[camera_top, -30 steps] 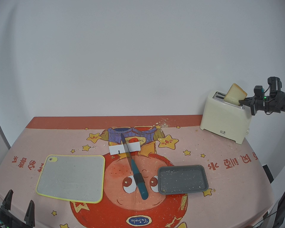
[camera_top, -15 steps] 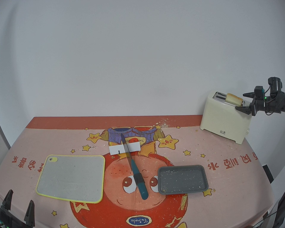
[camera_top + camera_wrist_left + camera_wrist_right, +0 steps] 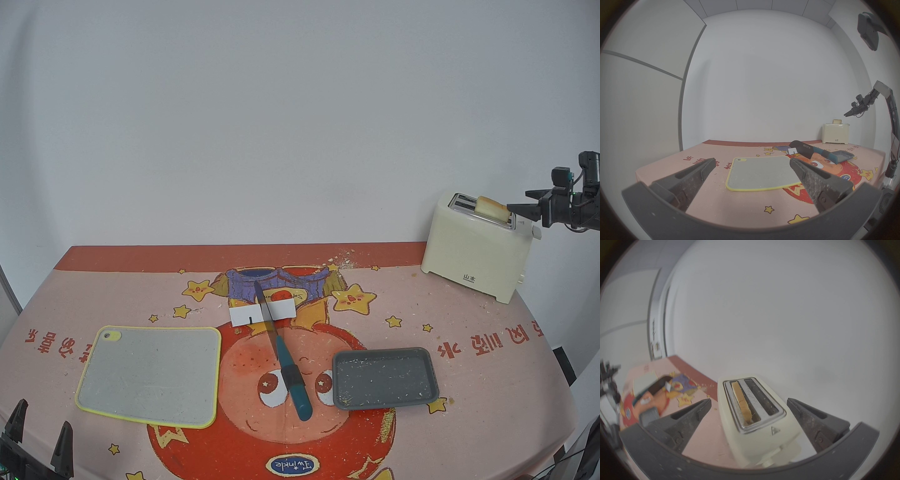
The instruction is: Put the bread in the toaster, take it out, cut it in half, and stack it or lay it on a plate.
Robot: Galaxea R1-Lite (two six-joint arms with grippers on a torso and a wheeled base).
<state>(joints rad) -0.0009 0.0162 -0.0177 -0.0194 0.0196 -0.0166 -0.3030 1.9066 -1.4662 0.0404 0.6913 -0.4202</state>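
Observation:
A slice of bread sits low in the nearer slot of the cream toaster at the table's back right, with about its top third above the rim. My right gripper hangs open beside and slightly above the toaster, holding nothing. From the right wrist, the bread stands in one slot of the toaster, below the open gripper. My left gripper is open over the table's front left corner, short of the cutting board.
A yellow-rimmed cutting board lies at the front left. A knife with a teal handle lies mid-table, its blade across a white card. A grey plate with crumbs sits to the knife's right.
The bread, held tilted over the toaster a second ago, dropped into the slot. My right gripper opened, let go of it, then drew back up and to the right.

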